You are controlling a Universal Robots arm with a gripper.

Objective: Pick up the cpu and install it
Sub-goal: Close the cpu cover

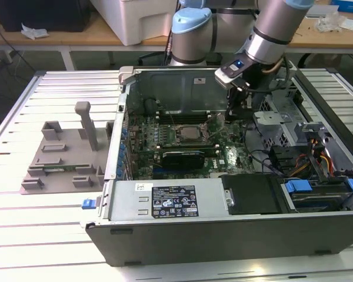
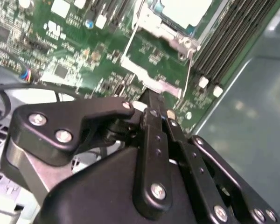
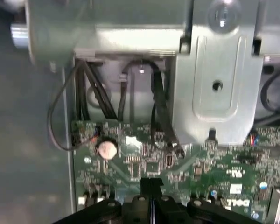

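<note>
Sitting flat inside the socket frame on the motherboard, the cpu shows its pale square top, with nothing gripping it. Short of it, just before the frame's metal latch, the gripper hangs with jaws pressed together on nothing. It stands toward the exterior view's right of the chip, inside the open case.

Silver-grey arm with pale blue joint caps, black claw studded with silver screws.
</note>
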